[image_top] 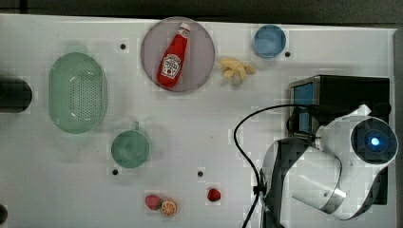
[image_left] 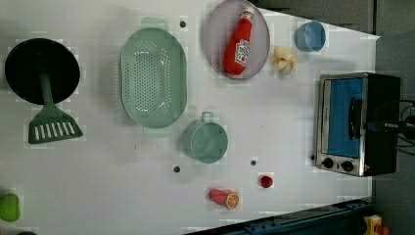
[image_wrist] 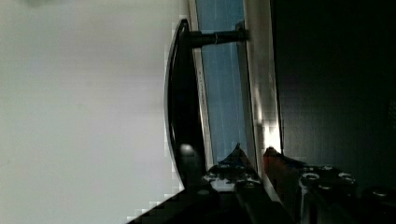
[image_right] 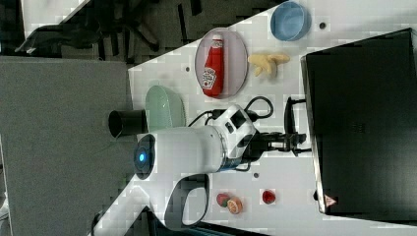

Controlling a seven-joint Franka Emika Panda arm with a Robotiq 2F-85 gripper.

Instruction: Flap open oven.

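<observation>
Oven [image_left: 356, 122] door shut; fingers [image_right: 295, 140] at handle [image_wrist: 180, 98], grip unclear, partly hidden.

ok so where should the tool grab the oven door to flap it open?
On the dark bar handle of the oven, at mid-span, coming from the front. It stands off the blue glass door on two posts, probably leaving a gap for a finger behind.

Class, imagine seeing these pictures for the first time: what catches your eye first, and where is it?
The red ketchup bottle lying on a grey plate at the top view's upper middle. At the top view's right, the white arm reaches over the oven, its gripper at the blue door's handle.
</observation>
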